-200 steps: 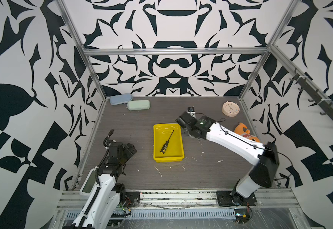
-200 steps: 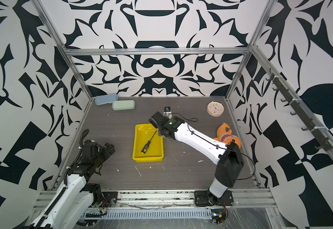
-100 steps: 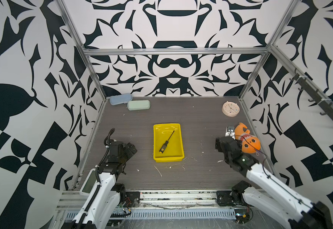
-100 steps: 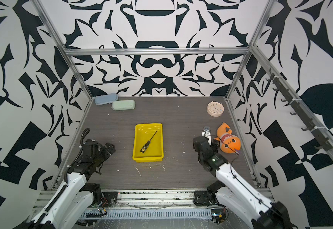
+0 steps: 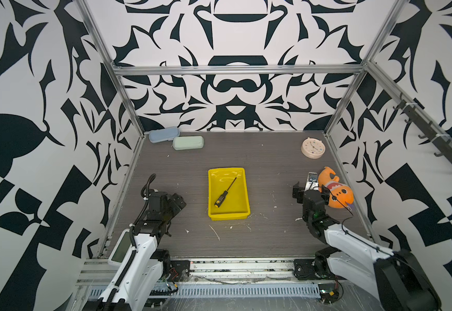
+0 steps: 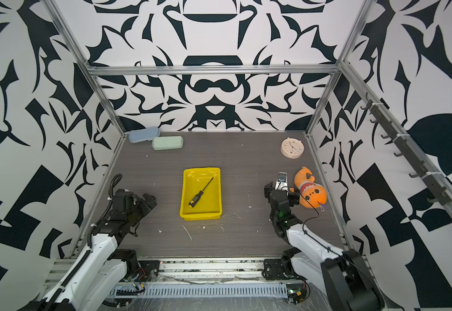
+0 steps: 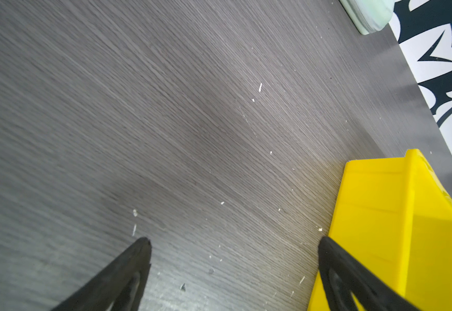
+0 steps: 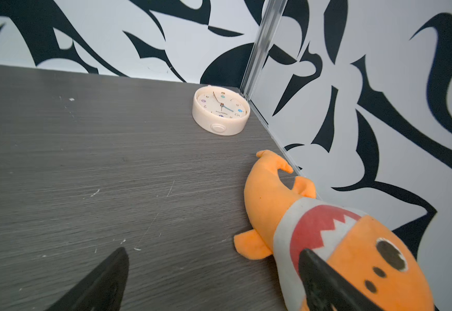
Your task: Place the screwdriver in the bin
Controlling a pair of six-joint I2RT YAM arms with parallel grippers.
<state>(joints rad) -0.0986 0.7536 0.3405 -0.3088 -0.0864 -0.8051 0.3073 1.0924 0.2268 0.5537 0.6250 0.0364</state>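
The screwdriver (image 5: 225, 192) (image 6: 200, 192), black-handled with yellow dots, lies slantwise on the floor of the yellow bin (image 5: 229, 170) (image 6: 202, 169) mid-table, free of both grippers. My left gripper (image 5: 177, 202) (image 6: 149, 200) rests low to the left of the bin. In the left wrist view this left gripper (image 7: 234, 242) is open over bare table, with the bin's outer wall (image 7: 381, 215) beside one finger. My right gripper (image 5: 311, 189) (image 6: 281, 192) (image 8: 211, 253) is open and empty at the right, well away from the bin.
An orange plush fish (image 5: 338, 191) (image 8: 327, 242) lies right beside the right gripper against the right wall. A cream clock (image 5: 313, 147) (image 8: 221, 111) sits at the back right corner. A pale blue case (image 5: 163, 134) and a green case (image 5: 188, 142) lie at the back left.
The right arm has drawn back from beside the bin to the right side next to the plush, and its jaws have spread wide. The screwdriver has turned slightly in the bin; the bin and left arm have not moved.
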